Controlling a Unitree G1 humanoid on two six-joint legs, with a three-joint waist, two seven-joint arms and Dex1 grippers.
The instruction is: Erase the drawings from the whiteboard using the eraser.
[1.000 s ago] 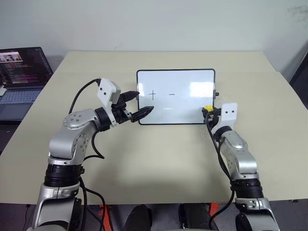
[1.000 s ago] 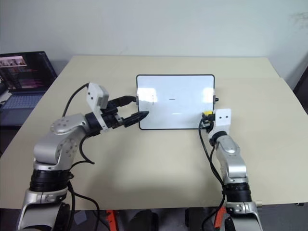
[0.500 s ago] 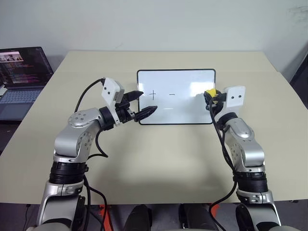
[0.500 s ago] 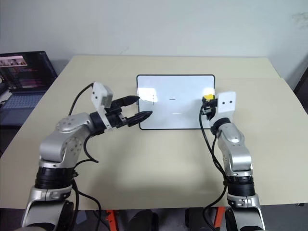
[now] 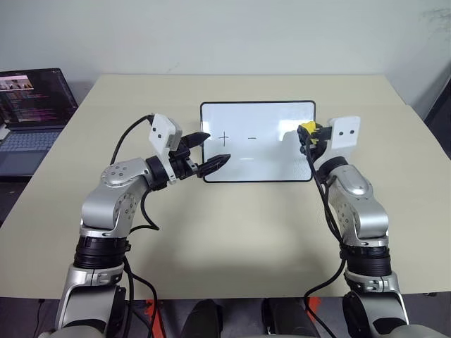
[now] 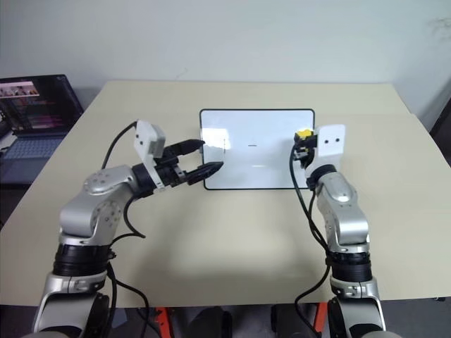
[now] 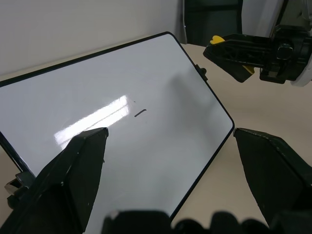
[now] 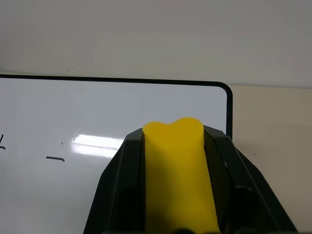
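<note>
The whiteboard (image 5: 268, 158) stands upright at the table's middle, its black frame all in view. Two of the drawings show on its left half: a plus sign (image 5: 224, 139) and a short dash (image 5: 251, 138). My right gripper (image 5: 308, 134) is shut on the yellow eraser (image 5: 307, 129) and hovers in front of the board's right edge, raised off the table. In the right wrist view the eraser (image 8: 178, 170) sticks out between the fingers, with the dash (image 8: 55, 158) beyond it. My left gripper (image 5: 215, 148) is open at the board's left edge, near the plus sign, holding nothing.
An open laptop (image 5: 32, 113) sits on a lower surface to the far left. The beige table (image 5: 232, 232) stretches wide around the board, with bare room in front and behind. A small black knob (image 7: 200, 72) sticks out from the board's right side.
My right gripper has lifted the eraser from the board's lower right corner up to its right edge. The left gripper keeps its place by the board's left edge.
</note>
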